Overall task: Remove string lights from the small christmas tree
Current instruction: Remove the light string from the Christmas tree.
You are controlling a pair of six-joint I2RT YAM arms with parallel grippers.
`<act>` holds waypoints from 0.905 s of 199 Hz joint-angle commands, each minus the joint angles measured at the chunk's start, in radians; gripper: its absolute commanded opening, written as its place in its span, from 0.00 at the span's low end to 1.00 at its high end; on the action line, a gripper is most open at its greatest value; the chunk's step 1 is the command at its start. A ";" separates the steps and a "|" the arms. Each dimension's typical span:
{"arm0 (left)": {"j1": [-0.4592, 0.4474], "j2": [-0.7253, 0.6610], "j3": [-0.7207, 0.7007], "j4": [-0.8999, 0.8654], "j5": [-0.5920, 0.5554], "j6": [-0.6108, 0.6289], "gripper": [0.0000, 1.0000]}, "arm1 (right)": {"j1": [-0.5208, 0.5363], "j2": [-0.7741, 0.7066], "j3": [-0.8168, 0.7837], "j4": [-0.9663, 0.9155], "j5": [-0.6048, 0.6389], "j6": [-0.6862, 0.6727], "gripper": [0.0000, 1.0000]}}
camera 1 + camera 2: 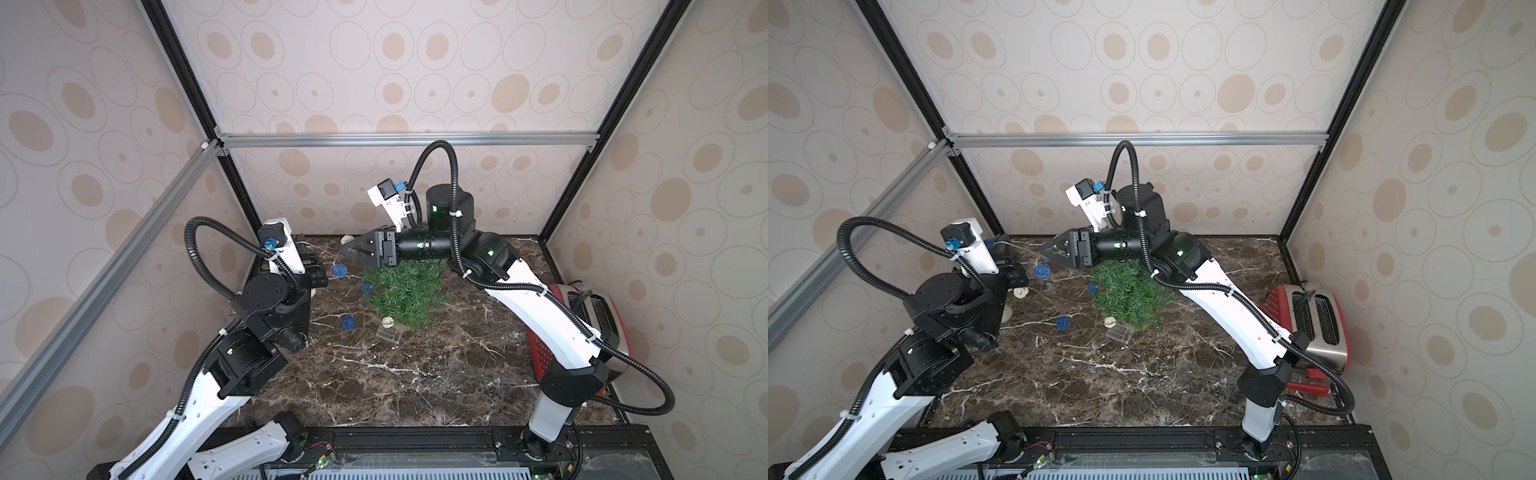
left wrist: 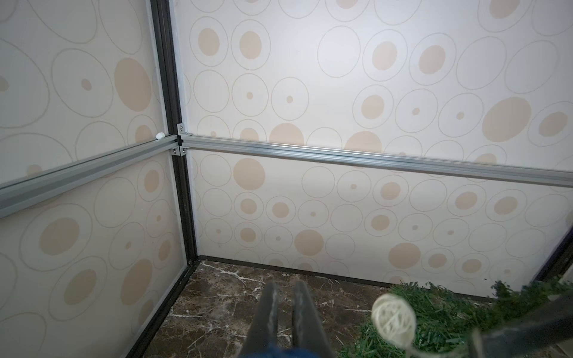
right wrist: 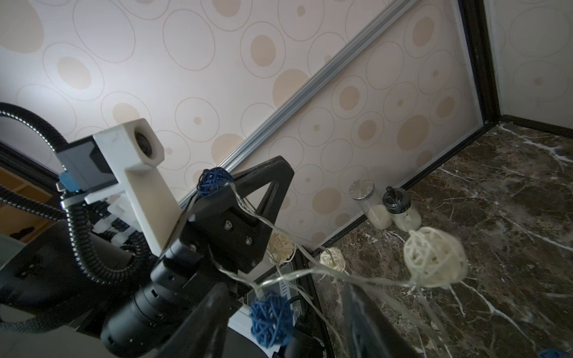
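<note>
While the left gripper (image 2: 285,288) is pinched shut on the string lights (image 3: 434,262), a dark blue ball (image 2: 279,353) lodged at the root of its fingers, the right gripper (image 3: 284,286) gapes wide and grips nothing, and the clear wire just drapes across the gap! More balls trail over the marble table (image 1: 415,374) beside the small christmas tree (image 1: 405,291), which sits near the back under the right wrist.
</note>
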 commanded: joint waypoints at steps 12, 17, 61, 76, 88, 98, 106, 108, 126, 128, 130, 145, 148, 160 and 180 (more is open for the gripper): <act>0.044 0.048 0.131 -0.033 -0.033 0.063 0.00 | -0.038 -0.085 -0.030 0.040 -0.018 -0.010 0.65; 0.050 0.058 0.148 -0.042 -0.032 0.064 0.00 | -0.042 -0.092 -0.034 0.040 -0.017 -0.013 0.66; 0.084 0.126 0.267 -0.074 -0.034 0.095 0.00 | -0.075 -0.140 -0.064 0.030 -0.023 -0.027 0.69; 0.084 0.130 0.280 -0.078 -0.035 0.095 0.00 | -0.085 -0.159 -0.087 0.035 -0.020 -0.032 0.69; 0.086 0.132 0.280 -0.065 -0.039 0.111 0.00 | -0.091 -0.172 -0.099 0.040 -0.022 -0.034 0.69; 0.087 0.141 0.290 -0.055 -0.047 0.132 0.00 | -0.098 -0.173 -0.099 0.032 -0.028 -0.037 0.69; 0.088 0.151 0.301 -0.046 -0.055 0.153 0.00 | -0.105 -0.175 -0.098 0.028 -0.033 -0.040 0.69; 0.088 0.155 0.305 -0.043 -0.058 0.158 0.00 | -0.107 -0.176 -0.097 0.025 -0.033 -0.042 0.69; 0.098 0.186 0.338 -0.017 -0.070 0.204 0.00 | -0.120 -0.182 -0.095 0.018 -0.039 -0.049 0.70; 0.100 0.190 0.341 -0.014 -0.071 0.210 0.00 | -0.122 -0.183 -0.092 0.017 -0.040 -0.050 0.70; 0.102 0.193 0.347 -0.011 -0.073 0.214 0.00 | -0.122 -0.182 -0.092 0.015 -0.039 -0.050 0.70; 0.122 0.226 0.379 0.012 -0.080 0.253 0.00 | -0.138 -0.164 -0.050 -0.013 -0.056 -0.070 0.72; 0.128 0.232 0.387 0.009 -0.077 0.252 0.00 | -0.143 -0.157 -0.037 -0.021 -0.062 -0.074 0.72; 0.171 0.259 0.422 -0.015 -0.048 0.225 0.00 | -0.160 -0.129 0.003 -0.053 -0.078 -0.088 0.72; 0.246 0.298 0.463 -0.036 0.016 0.167 0.00 | -0.184 -0.085 0.067 -0.095 -0.086 -0.116 0.73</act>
